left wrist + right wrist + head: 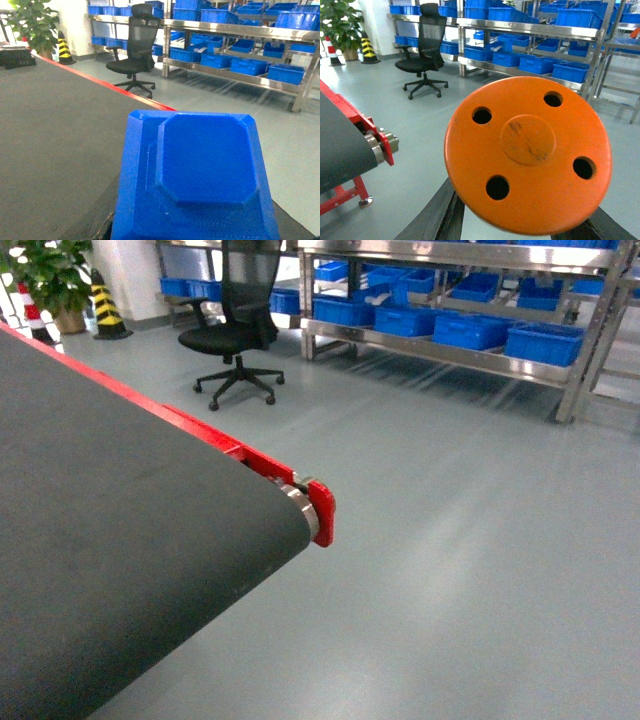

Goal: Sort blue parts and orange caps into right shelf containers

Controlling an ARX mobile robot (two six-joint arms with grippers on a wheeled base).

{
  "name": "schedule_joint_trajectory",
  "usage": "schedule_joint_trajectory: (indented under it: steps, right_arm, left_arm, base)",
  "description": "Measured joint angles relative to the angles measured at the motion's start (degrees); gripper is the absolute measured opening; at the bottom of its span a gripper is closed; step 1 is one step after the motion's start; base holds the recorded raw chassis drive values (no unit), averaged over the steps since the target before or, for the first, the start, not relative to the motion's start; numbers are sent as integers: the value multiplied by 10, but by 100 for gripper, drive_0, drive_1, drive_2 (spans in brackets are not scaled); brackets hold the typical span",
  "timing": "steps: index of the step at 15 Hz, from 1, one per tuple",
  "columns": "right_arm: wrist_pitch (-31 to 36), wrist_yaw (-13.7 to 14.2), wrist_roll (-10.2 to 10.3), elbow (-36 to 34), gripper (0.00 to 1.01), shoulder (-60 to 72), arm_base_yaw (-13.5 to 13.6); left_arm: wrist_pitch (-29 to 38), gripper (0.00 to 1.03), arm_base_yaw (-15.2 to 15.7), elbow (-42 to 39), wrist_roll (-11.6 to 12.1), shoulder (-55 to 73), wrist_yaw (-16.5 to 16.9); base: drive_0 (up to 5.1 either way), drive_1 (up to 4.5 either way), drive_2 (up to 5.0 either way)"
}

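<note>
Orange cap [527, 155] held close before right wrist camera: flat round disc, four holes, raised scuffed hub. Judged light, rigid plastic, smooth-faced; best gripped across rim. Right fingers [440, 215] seen only as dark edges under disc, evidently clamped on it. Blue part [195, 177], chamfered square block with raised octagonal face, stiff and light, carried by left gripper; fingers hidden beneath. Blue crates [470, 330] on steel shelf [450, 352] well apart, across floor.

Floor [450, 540]: bare grey stretch between belt and shelf; open passage
Belt [120, 570]: fills the left; red end cap [322, 512] juts out
Chair [238, 325]: stands before the shelf's left part
Shelf [450, 310]: far side (blue crates [543, 342] fill the tiers)
</note>
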Motion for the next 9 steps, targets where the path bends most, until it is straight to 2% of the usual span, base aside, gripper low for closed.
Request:
schedule_joint_trajectory:
  steps: [9]
  right_arm:
    - [0, 0, 0, 0, 41, 0, 0]
  left_arm:
    - [0, 44, 0, 0, 0, 0, 0]
  base:
    - [-158, -158, -158]
